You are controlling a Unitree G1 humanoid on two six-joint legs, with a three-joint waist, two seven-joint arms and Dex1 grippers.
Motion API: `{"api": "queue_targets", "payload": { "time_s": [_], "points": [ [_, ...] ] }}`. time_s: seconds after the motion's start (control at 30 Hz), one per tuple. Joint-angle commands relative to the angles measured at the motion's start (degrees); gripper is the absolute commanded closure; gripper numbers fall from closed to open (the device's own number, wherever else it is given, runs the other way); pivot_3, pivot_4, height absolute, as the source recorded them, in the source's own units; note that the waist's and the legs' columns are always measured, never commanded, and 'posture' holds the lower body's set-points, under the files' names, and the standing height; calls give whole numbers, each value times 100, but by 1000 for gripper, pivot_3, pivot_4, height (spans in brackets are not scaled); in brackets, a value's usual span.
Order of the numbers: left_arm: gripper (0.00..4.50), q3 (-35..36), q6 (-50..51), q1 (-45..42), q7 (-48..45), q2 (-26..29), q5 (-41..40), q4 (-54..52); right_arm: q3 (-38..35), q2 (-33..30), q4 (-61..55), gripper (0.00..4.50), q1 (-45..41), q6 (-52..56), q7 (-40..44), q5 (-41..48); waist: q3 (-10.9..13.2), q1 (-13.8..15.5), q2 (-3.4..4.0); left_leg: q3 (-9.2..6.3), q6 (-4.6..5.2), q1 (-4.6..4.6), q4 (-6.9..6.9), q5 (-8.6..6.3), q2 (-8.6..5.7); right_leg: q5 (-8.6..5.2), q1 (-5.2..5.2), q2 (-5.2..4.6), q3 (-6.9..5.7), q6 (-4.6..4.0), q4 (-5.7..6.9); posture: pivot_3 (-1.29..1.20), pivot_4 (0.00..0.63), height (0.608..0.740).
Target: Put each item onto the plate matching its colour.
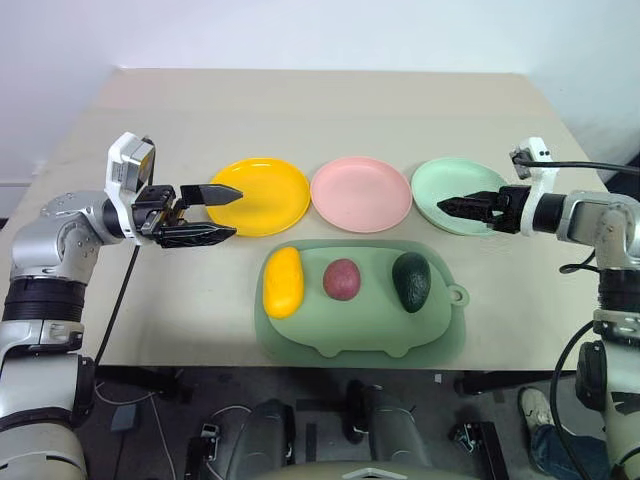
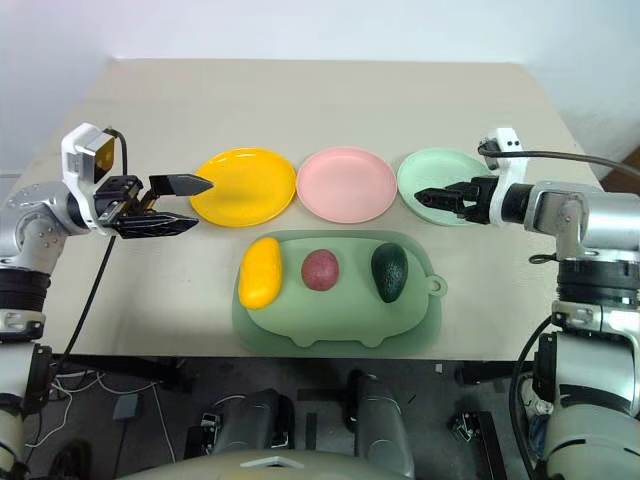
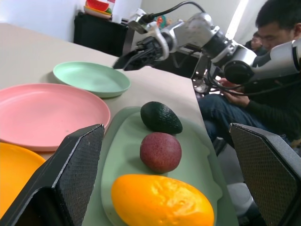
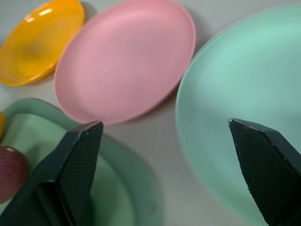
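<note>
Three toy fruits lie in a row on the green pig-shaped mat [image 1: 360, 335]: a yellow mango [image 1: 283, 281], a dark red round fruit [image 1: 342, 279] and a dark green avocado [image 1: 411, 281]. Behind the mat stand the yellow plate [image 1: 262, 195], the pink plate [image 1: 361, 193] and the pale green plate [image 1: 450, 182], all bare. My left gripper [image 1: 236, 211] hangs open at the yellow plate's left edge, pointing right. Over the pale green plate's near right part, my right gripper [image 1: 444, 207] is open and angled down towards the pink plate. Neither holds anything.
The beige table [image 1: 300, 110] has bare room behind the plates and to the left of the mat. A seated person [image 3: 263, 33] is beyond the table's right side. The mat reaches close to the table's front edge.
</note>
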Motion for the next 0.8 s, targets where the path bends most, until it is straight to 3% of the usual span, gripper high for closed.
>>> {"api": "queue_targets", "payload": {
  "time_s": [0.03,0.13,0.3,0.57,0.8],
  "points": [
    [30,33,-104,35,-26,13,-76,-69,-684,85,-955,0,-17,1329,-386,552,0,2,0,-1,2,0,0,-1,0,0,0,0,0,0,-1,0,150,740],
    [30,48,-93,52,-26,2,-73,-55,-1037,284,-1205,0,-175,2062,-812,761,-1,0,-1,-3,24,0,0,-13,1,0,0,1,1,0,-1,0,150,740],
    [30,25,-88,52,-26,-34,-50,-35,-1104,440,-1608,0,367,2230,-2365,3018,-1,0,-2,-5,26,1,-4,-14,1,0,0,2,0,-1,-1,0,150,740],
    [30,-72,-102,-18,-26,-93,-37,58,-1313,705,-1737,0,876,2230,-5481,5686,-2,-6,-3,-2,27,1,-5,-14,-1,1,1,0,2,1,-3,0,150,740],
    [30,-155,-125,-92,-26,-48,-70,150,-6,-559,-1962,0,1339,724,-8002,8507,-2,-4,-5,-3,31,-1,-6,-17,-1,1,1,-1,4,1,-6,0,150,740]
  ]
}}
